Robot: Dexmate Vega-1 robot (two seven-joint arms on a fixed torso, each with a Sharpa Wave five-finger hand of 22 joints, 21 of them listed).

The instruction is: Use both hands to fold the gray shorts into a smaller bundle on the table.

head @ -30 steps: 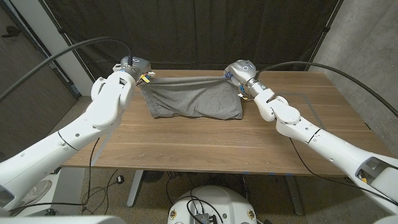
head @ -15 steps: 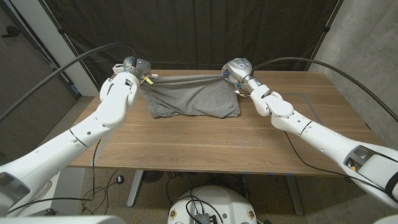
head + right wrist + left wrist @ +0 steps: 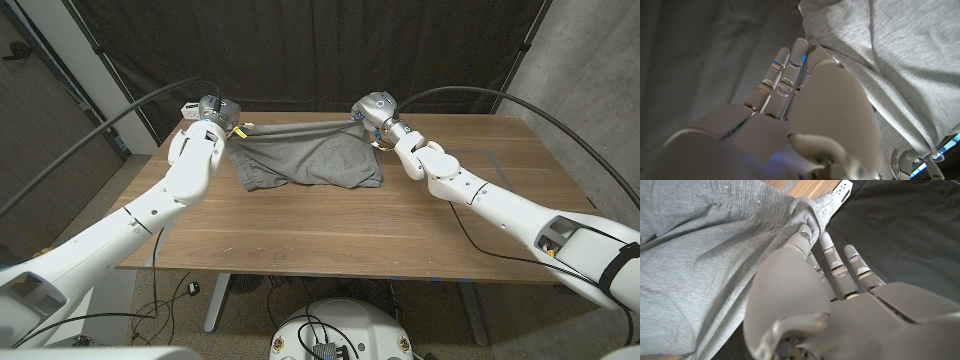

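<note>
The gray shorts (image 3: 305, 160) hang stretched between both hands over the far part of the wooden table (image 3: 330, 235), their lower edge lying on the wood. My left hand (image 3: 222, 112) grips one end of the waistband, and my right hand (image 3: 370, 108) grips the leg end of the shorts. The top edge runs taut between them. In the left wrist view, the fingers (image 3: 805, 232) of my left hand (image 3: 805, 300) pinch the bunched waistband of the shorts (image 3: 700, 260). In the right wrist view, my right hand (image 3: 815, 105) holds the shorts (image 3: 900, 55) at its fingertips.
A black curtain (image 3: 320, 50) hangs right behind the table's far edge. A concrete wall (image 3: 590, 90) stands at the right. Bare wood stretches from the shorts to the table's near edge (image 3: 330, 272) and out to both sides.
Both arms have reached a little farther over the table. My right hand has shifted slightly toward the left hand, and the shorts' right edge moved with it.
</note>
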